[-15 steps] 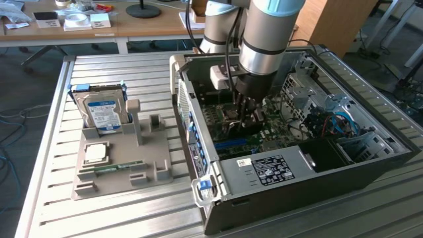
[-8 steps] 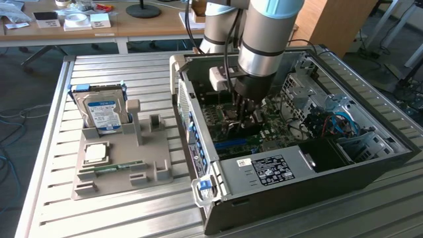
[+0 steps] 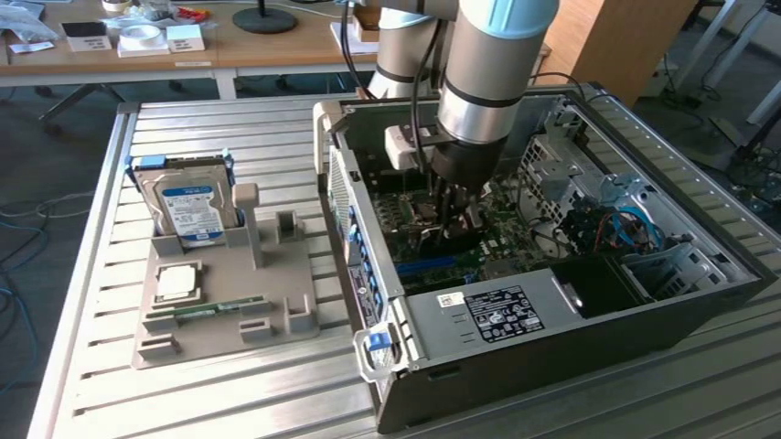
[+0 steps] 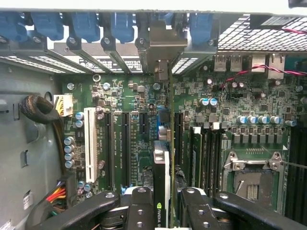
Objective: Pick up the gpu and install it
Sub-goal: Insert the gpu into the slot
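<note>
While the arm reaches steeply down into the open metal computer case, the gripper fingers clench the gpu, a thin flat card held edge-on above the green motherboard near the case's rear wall.

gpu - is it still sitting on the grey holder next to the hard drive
No, the gpu is held edge-on between the fingers of the hand inside the computer case, above the green motherboard.
</note>
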Available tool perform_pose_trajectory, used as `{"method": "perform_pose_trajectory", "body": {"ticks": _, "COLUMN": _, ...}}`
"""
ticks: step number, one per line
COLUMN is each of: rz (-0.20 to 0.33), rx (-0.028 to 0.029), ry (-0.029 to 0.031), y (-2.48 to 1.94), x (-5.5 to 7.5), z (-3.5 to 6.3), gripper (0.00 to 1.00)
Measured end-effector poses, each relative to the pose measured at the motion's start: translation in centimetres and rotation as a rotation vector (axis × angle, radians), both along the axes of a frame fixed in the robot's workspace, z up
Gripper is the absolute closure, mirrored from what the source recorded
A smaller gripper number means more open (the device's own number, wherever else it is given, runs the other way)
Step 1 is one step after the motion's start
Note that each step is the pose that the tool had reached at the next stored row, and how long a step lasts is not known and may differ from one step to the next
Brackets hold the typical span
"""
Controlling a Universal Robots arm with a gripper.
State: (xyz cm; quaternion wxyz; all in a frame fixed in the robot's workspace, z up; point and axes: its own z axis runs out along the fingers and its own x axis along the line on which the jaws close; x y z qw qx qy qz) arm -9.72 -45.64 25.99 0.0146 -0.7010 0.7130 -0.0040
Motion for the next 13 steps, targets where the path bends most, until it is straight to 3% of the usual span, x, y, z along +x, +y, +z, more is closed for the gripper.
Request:
{"method": "perform_pose_trajectory", "body": {"ticks": 8, "rz": -0.003, "rx": 0.0002, "ry": -0.0001, "y": 0.0, "x": -0.01, "z": -0.19, "gripper": 0.73}}
{"method": "perform_pose_trajectory", "body": {"ticks": 13, "rz": -0.003, "rx": 0.0002, "ry": 0.0, "y": 0.0, "x": -0.01, "z": 0.16, "gripper": 0.73}}
